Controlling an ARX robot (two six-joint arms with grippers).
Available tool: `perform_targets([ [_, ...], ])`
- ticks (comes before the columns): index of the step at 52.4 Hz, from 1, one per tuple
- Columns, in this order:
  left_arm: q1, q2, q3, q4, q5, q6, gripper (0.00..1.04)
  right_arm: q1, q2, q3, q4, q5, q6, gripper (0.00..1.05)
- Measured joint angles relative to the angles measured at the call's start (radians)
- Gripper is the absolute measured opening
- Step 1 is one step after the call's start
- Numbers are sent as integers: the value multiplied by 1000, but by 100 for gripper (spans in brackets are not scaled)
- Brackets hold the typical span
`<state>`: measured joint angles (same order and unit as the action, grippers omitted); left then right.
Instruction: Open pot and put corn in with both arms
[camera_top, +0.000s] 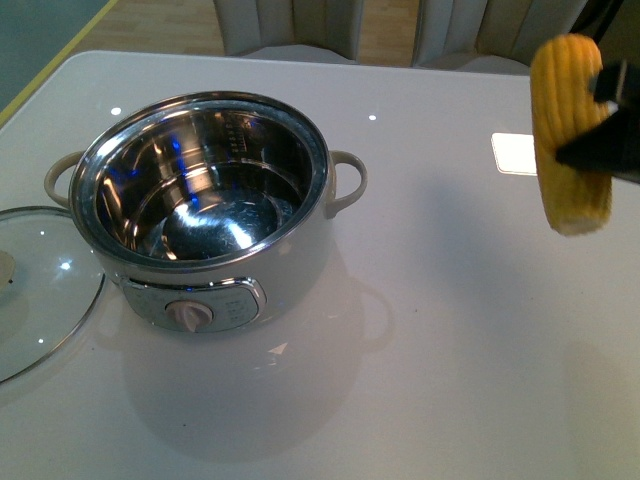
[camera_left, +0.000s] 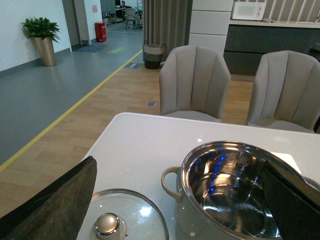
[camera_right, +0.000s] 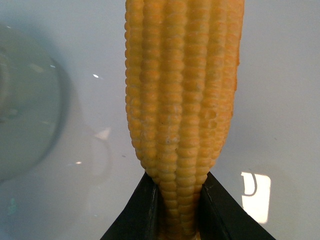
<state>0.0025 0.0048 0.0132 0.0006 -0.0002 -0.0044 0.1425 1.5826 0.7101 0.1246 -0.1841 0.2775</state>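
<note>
The pot (camera_top: 290, 262) stands open on the white table, left of centre, its shiny steel bowl empty and its dial facing me. Its glass lid (camera_top: 40, 290) lies flat on the table to the pot's left. My right gripper (camera_top: 603, 118) is shut on the corn (camera_top: 568, 130) and holds it upright in the air, well right of the pot and above the table. In the right wrist view the corn (camera_right: 182, 100) sits between the black fingers (camera_right: 137, 212). My left gripper (camera_left: 178, 164) is open and empty, above the lid (camera_left: 135, 210) and the pot (camera_left: 225, 145).
The white table (camera_top: 450, 350) reaches to the front and right of the pot. A bright rectangular light patch (camera_top: 513, 152) lies on it near the corn. Two grey chairs (camera_left: 195, 80) stand beyond the far edge. The table's left edge runs close to the lid.
</note>
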Motion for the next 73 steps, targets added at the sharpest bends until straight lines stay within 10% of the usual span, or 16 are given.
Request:
perform_targets([
  [23,0,0,0,0,0,0,98,375,128,314,-76,4,236,14],
  [65,0,0,0,0,0,0,98,526,441,518,-153,-44,306,14],
  [73,0,0,0,0,0,0,98,528,452,525,-154,-35,312,40],
])
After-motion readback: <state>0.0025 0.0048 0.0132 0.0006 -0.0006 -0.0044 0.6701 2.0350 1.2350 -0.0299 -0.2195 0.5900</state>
